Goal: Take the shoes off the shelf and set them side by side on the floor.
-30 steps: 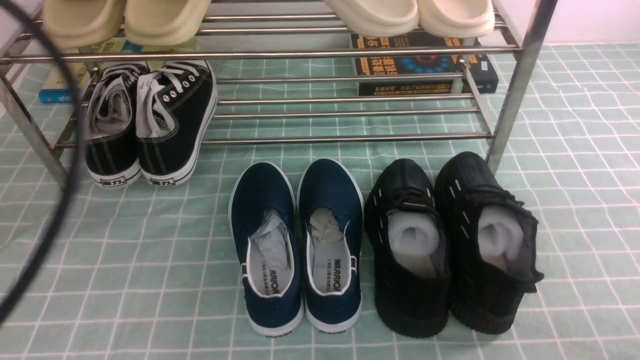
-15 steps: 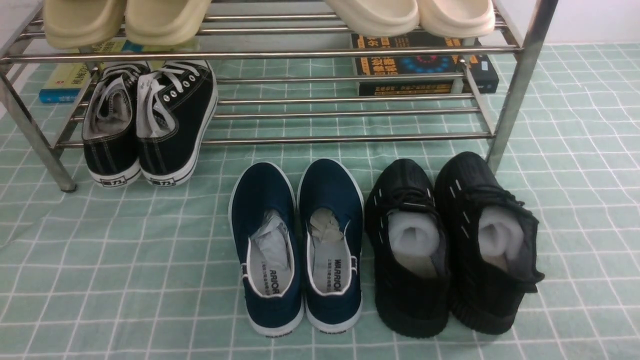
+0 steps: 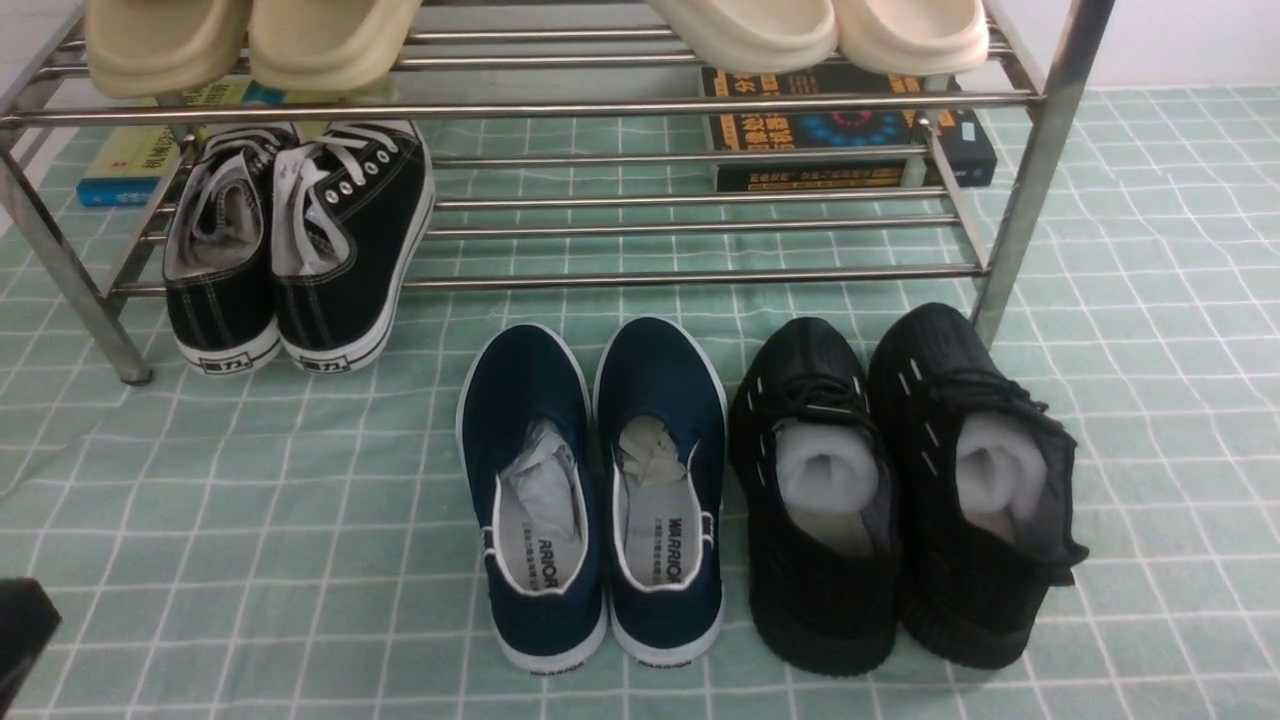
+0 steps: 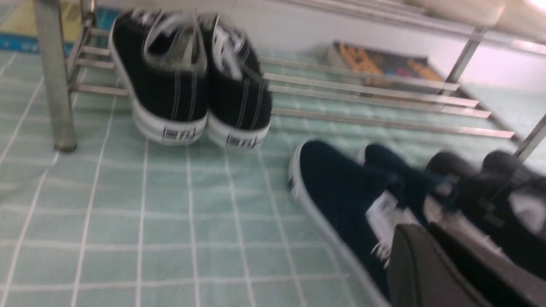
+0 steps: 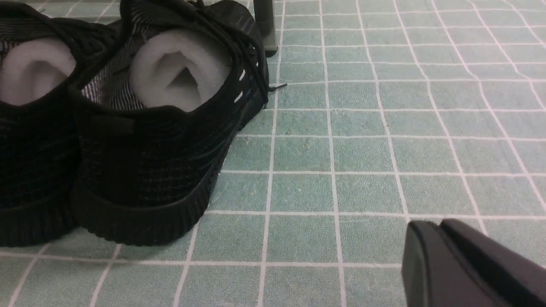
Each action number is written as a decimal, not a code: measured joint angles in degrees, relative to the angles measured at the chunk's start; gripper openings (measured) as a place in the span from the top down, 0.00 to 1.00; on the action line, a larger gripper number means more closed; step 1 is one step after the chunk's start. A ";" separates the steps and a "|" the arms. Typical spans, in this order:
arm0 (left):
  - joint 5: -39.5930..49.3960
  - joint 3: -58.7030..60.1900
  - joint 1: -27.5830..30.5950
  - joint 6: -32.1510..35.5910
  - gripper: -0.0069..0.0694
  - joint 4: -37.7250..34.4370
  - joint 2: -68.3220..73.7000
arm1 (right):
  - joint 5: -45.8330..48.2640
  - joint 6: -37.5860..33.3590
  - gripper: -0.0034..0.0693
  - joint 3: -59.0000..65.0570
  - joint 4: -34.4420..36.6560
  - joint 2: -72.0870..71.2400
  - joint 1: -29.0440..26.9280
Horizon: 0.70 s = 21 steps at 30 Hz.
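Note:
The two navy shoes (image 3: 595,490) stand side by side on the pale green gridded floor (image 3: 300,520), heels toward me, just in front of the chrome shelf (image 3: 700,275). In the blurred left wrist view the shoes (image 4: 341,192) lie close beyond my left gripper (image 4: 426,232), whose fingers are pressed together with nothing between them. A dark part of the left arm (image 3: 20,625) shows at the front view's lower left corner. My right gripper (image 5: 439,224) is shut and empty, low over bare floor (image 5: 341,149). It does not show in the front view.
Black knit sneakers (image 3: 900,480) stand right of the navy pair, beside the shelf's right leg (image 3: 1030,170). Black lace-up sneakers (image 3: 300,240) rest on the lower tier at left. Pale slippers (image 3: 820,30) sit on the upper tier. Books (image 3: 850,130) lie behind.
A black cable that looped across the left of the front view has gone. A dark part of the left arm now shows at the lower left corner. The shoes have not moved.

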 joint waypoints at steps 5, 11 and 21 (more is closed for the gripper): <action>3.29 4.08 0.00 0.00 0.82 0.46 0.00 | 0.00 0.00 0.87 0.00 0.00 0.00 0.00; 4.22 5.13 0.00 0.00 0.82 0.77 0.00 | 0.00 0.00 0.85 0.00 0.00 0.00 0.00; -3.92 12.15 0.00 1.76 0.81 1.05 -2.53 | 0.00 0.00 0.84 0.00 0.00 0.00 0.00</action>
